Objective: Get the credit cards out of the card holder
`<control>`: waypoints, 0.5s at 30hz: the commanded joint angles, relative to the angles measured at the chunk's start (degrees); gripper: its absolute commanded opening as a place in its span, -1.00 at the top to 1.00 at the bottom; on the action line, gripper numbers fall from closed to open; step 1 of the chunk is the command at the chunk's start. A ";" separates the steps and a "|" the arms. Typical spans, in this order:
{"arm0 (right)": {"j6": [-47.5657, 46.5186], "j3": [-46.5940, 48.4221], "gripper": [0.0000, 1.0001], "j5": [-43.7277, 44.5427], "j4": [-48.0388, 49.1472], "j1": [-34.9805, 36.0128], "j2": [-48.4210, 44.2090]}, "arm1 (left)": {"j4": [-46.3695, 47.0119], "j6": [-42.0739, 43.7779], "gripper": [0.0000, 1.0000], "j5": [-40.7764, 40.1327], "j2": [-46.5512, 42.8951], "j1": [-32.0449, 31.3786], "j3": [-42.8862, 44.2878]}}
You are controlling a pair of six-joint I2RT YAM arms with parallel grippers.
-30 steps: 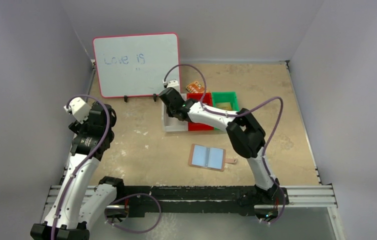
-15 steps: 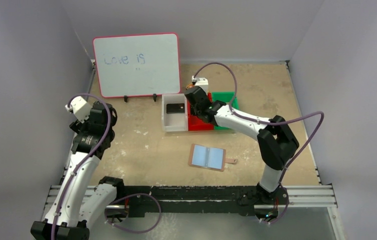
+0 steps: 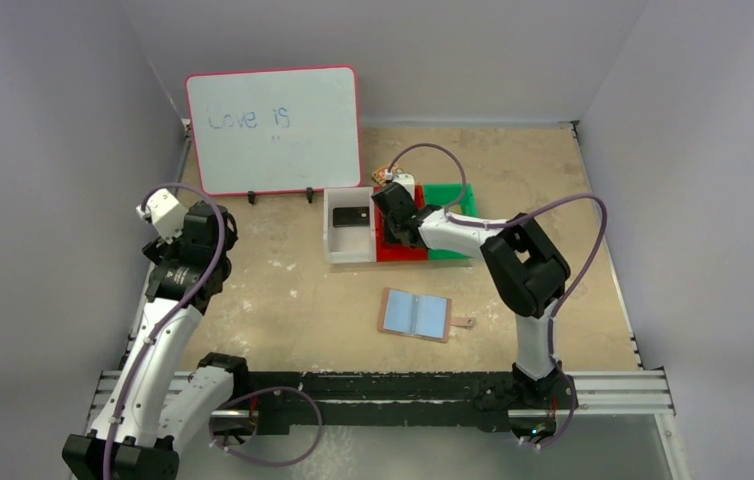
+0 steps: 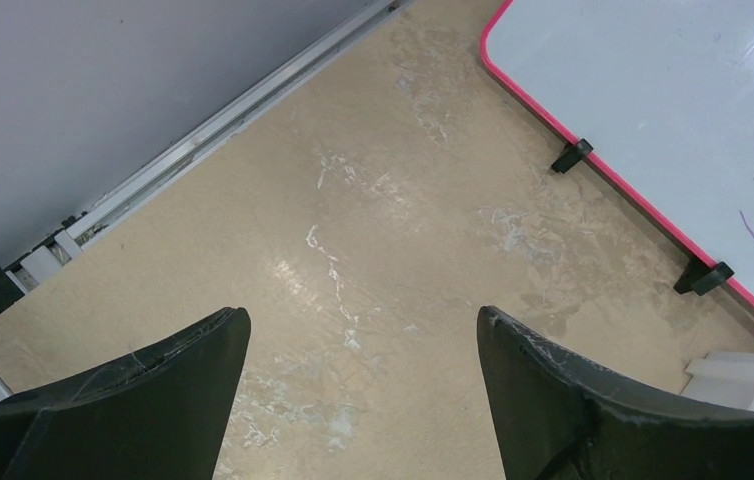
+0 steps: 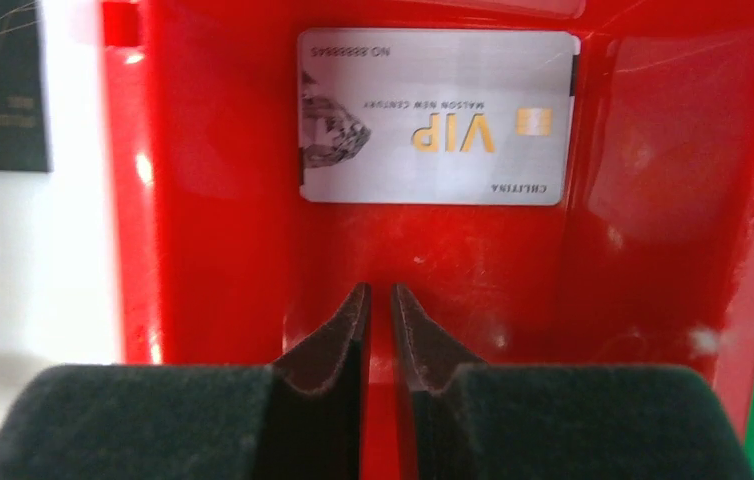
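Hovering low inside the red bin, the right gripper has its jaws drawn almost together, with only a thin slit between the tips and nothing caught in them. Silver VIP card lies flat on the bin floor just ahead of the tips, not touching them; it reads as a card already delivered. Black card sits in the white bin alongside, so one card per bin suggests sorting by compartment. Green bin is on the other side, contents unclear. Card holder lies opened flat on the table, pale blue inside up, snap tab out to the right, well apart from both grippers. It is presumably laid open so the slots face up for picking. Cannot tell whether any card is left in it. Left gripper is spread wide and empty, held above the table near the whiteboard, likely parked out of the working arm's way.
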 commanded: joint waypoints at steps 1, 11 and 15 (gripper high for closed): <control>-0.22 1.60 0.71 -2.19 3.24 -0.79 0.43 | 0.44 0.90 -0.69 0.52 -0.07 0.46 1.07; -1.13 3.44 0.70 -0.41 5.69 -2.20 4.88 | 0.66 1.23 -0.69 0.55 0.19 0.47 0.93; -1.68 4.16 0.70 0.39 6.47 -2.38 6.34 | 0.71 1.24 -0.69 0.52 0.22 0.47 0.93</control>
